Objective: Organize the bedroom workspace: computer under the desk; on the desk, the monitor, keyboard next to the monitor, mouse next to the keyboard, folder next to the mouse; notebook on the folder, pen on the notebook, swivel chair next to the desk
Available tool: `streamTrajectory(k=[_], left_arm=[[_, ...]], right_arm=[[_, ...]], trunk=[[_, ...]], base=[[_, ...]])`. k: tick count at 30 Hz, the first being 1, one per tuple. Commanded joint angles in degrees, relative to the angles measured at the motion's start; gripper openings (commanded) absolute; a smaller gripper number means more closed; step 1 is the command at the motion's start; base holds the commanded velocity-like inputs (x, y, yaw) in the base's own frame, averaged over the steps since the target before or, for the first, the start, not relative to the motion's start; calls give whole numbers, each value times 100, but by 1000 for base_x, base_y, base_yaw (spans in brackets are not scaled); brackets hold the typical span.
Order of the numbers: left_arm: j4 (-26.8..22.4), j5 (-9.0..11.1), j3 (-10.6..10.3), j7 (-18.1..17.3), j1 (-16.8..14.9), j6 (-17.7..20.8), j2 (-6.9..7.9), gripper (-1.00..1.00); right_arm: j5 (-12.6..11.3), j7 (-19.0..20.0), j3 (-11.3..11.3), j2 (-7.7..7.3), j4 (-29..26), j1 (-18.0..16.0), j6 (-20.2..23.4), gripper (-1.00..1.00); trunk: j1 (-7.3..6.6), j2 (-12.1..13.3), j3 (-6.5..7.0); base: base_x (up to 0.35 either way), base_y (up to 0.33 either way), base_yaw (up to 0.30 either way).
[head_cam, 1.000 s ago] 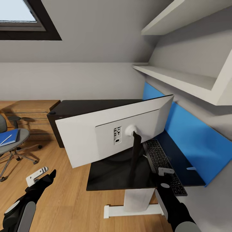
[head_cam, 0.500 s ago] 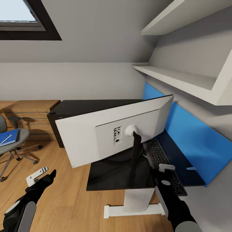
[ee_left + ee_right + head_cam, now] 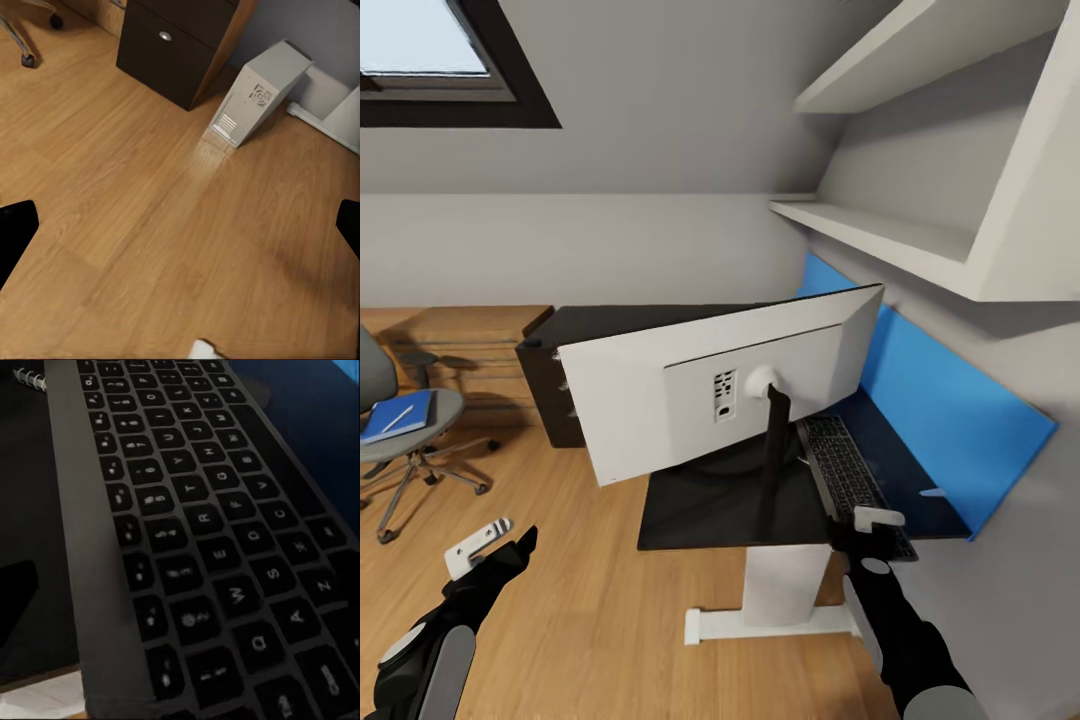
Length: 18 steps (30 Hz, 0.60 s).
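Note:
The monitor (image 3: 660,410) stands on the black desk (image 3: 700,510) with its light grey back toward me. Beside its stand lies the keyboard (image 3: 845,470), whose near end juts slightly over the desk edge. My right gripper (image 3: 872,535) hovers open just above that near end, and the keys (image 3: 217,532) are very close to its camera. A spiral binding (image 3: 30,379), apparently the notebook's, lies by the keyboard's far end. The computer (image 3: 259,101) stands on the floor by the dark drawers (image 3: 169,41). The swivel chair (image 3: 405,440) holds the blue folder (image 3: 390,418) and the pen (image 3: 400,417). My left gripper (image 3: 490,545) hangs open over the floor. The mouse is out of view.
White shelves (image 3: 880,235) and a blue wall panel (image 3: 950,410) run along the right of the desk. A light wooden dresser (image 3: 460,335) stands behind the chair. The desk's white leg (image 3: 780,590) has a foot reaching left. Wood floor (image 3: 580,600) stretches between me and the chair.
The whole picture has shifted, so the camera moved. My right gripper edged slightly along the keyboard's near end. The left arm, chair and monitor kept their places.

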Motion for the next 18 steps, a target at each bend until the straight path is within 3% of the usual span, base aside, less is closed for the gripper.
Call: streamTrajectory(k=[1, 9, 14, 15, 17, 18], left_arm=[[-7, 60, 5, 34, -3, 33, -1, 100], [-4, 60, 5, 32, -3, 35, -3, 100], [-7, 53, -170, 34, -6, 37, -5, 100], [-6, 57, -188, 34, -6, 40, -6, 100], [1, 56, -303, 37, -4, 39, -3, 100], [6, 54, -390, 40, -4, 37, -1, 100]], right_arm=[[29, -6, -8, 6, -10, -2, 37, 100], [13, 11, -25, -9, -5, -2, 31, 100], [3, 19, -53, -17, -6, -2, 28, 100], [-1, 28, -108, -22, -14, -2, 27, 100], [-321, 335, -435, -39, -173, 22, 29, 100], [-663, 773, -788, -91, -367, 102, 36, 100]], trunk=[[-3, -4, -6], [-3, -4, -6], [-3, -4, -6], [-3, -4, -6], [-3, -4, -6], [-3, -4, -6]], base=[[-331, 0, 0], [-327, 0, 0], [-140, 0, 0], [-23, 0, 0], [-8, 0, 0], [-4, 0, 0]])
